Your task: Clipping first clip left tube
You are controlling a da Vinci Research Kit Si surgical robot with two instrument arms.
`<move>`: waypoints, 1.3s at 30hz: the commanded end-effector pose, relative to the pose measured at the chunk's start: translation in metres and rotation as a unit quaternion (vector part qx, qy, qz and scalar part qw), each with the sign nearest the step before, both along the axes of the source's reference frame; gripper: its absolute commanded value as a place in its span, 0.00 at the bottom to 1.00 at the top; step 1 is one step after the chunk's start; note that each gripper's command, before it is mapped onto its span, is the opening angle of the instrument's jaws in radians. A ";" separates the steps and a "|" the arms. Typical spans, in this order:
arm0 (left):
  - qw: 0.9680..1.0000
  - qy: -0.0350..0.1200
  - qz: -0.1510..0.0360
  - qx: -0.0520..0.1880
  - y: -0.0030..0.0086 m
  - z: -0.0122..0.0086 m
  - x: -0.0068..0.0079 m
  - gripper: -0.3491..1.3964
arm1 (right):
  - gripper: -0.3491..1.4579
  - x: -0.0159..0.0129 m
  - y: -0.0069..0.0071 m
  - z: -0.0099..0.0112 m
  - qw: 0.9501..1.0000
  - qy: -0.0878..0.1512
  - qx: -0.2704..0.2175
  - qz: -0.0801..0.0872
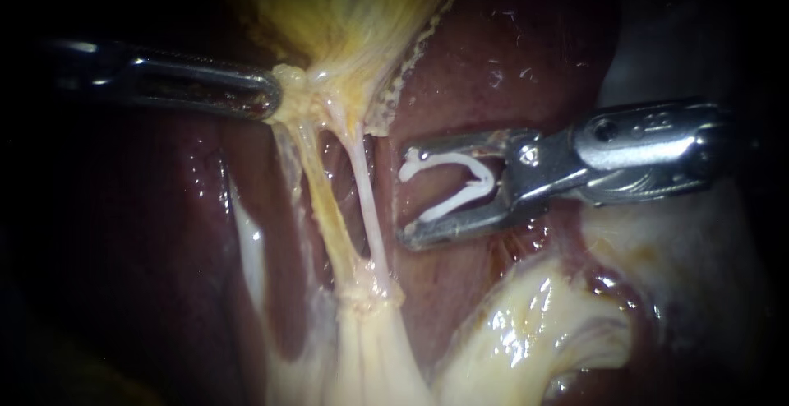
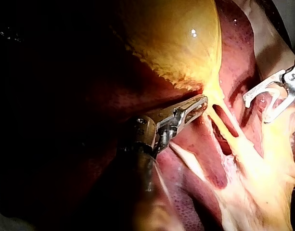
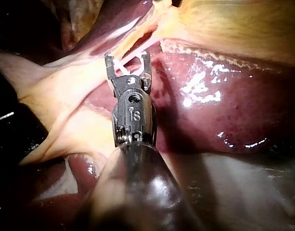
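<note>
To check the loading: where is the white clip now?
Endoscope view: the white clip is held in the right instrument's pincer, just right of the two tubes, around neither.

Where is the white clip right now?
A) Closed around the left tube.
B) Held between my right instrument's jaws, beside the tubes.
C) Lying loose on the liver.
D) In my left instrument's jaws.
B: the white clip sits between the jaws of the right instrument, both jaws touching it, off to the side of the two tubes with neither tube inside it.
</note>
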State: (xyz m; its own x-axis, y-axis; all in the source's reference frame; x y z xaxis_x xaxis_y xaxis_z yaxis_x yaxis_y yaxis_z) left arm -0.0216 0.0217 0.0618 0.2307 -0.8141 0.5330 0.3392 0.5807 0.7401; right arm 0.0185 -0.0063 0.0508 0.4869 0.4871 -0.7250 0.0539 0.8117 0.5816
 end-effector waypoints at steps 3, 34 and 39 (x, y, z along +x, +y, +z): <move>1.000 0.000 0.000 0.000 0.0000 0.0000 0.0000 0.00 | 0.46 0.0005 -0.0009 0.0005 1.000 0.000 0.007 -0.002; 1.000 0.000 0.000 0.000 0.0000 0.0000 0.0000 0.00 | 0.46 0.0034 -0.0059 0.0074 0.998 -0.009 0.060 -0.010; 1.000 0.000 0.000 0.000 0.0000 0.0001 0.0000 0.00 | 0.46 0.0040 -0.0057 0.0084 0.998 -0.010 0.058 -0.008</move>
State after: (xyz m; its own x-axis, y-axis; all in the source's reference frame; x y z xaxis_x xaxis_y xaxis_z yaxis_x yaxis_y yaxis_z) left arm -0.0216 0.0217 0.0619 0.2309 -0.8138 0.5334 0.3391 0.5811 0.7398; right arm 0.0228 -0.0119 0.0594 0.5094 0.5599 -0.6535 0.0535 0.7373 0.6734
